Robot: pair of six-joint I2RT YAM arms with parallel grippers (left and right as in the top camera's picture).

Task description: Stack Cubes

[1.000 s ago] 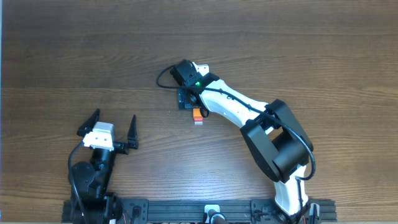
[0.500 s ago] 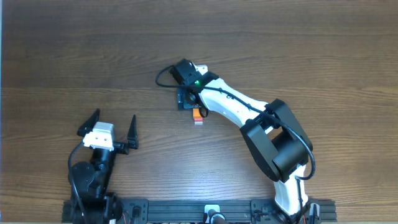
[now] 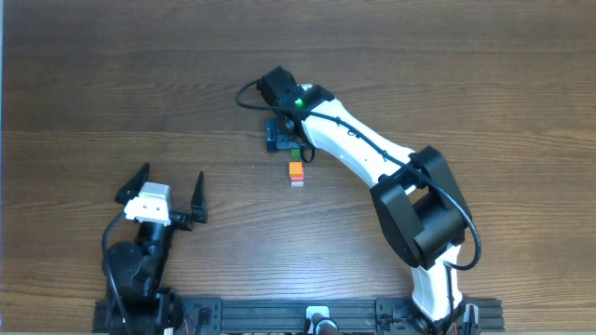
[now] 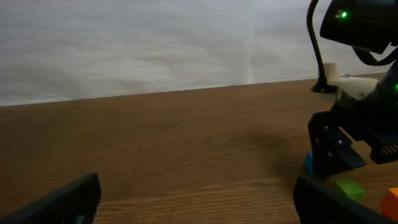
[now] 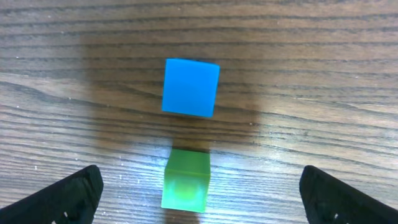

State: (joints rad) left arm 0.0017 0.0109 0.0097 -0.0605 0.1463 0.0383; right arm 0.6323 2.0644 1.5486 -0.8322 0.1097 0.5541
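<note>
A blue cube (image 5: 191, 87) and a green cube (image 5: 186, 180) lie close together on the wooden table, with a small gap between them. My right gripper (image 5: 199, 208) hangs open above them, the green cube between its fingers' line and the blue one just beyond. In the top view the right gripper (image 3: 282, 138) sits past the green cube (image 3: 295, 154), and an orange cube (image 3: 296, 170) lies nearer the bases with a pale piece (image 3: 297, 182) against it. My left gripper (image 3: 170, 186) stands open near its base, holding nothing. From there I see the blue cube (image 4: 308, 163), green cube (image 4: 348, 188) and orange cube (image 4: 390, 200).
The wooden table (image 3: 112, 84) stretches wide around the cubes. The right arm's white links (image 3: 363, 158) run diagonally from the base at the lower right to the cubes. A pale wall (image 4: 155, 43) stands behind the table's far edge.
The right gripper has shifted away from the bases. The green cube now shows beside it. The left arm has not moved.
</note>
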